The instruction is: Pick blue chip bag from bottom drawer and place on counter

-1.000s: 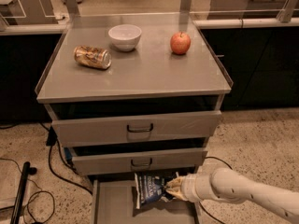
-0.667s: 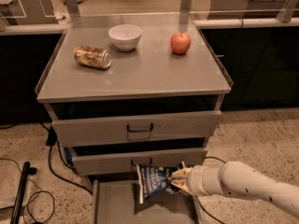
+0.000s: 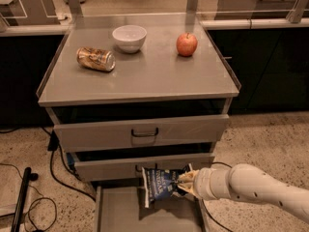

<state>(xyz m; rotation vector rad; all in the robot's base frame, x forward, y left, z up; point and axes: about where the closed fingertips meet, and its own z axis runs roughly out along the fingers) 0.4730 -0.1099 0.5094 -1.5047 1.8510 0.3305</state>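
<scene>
The blue chip bag (image 3: pixel 161 184) is held sideways in my gripper (image 3: pixel 186 181), lifted clear of the bottom drawer (image 3: pixel 120 215) and in front of the middle drawer's face. The gripper comes in from the right on a white arm and is shut on the bag's right edge. The bottom drawer is pulled out, and the part of its grey floor in view is bare. The counter (image 3: pixel 145 76) is above, at the top of the cabinet.
On the counter lie a gold dented can (image 3: pixel 95 59) at the left, a white bowl (image 3: pixel 129 37) at the back and a red apple (image 3: pixel 187 44) at the right. Two grey drawers with dark handles (image 3: pixel 145 132) stick out slightly. Black cables (image 3: pixel 53 170) run on the floor at left.
The gripper has lifted the chip bag upward from just above the bottom drawer's floor to the height of the middle drawer's face. The objects on the counter have not moved.
</scene>
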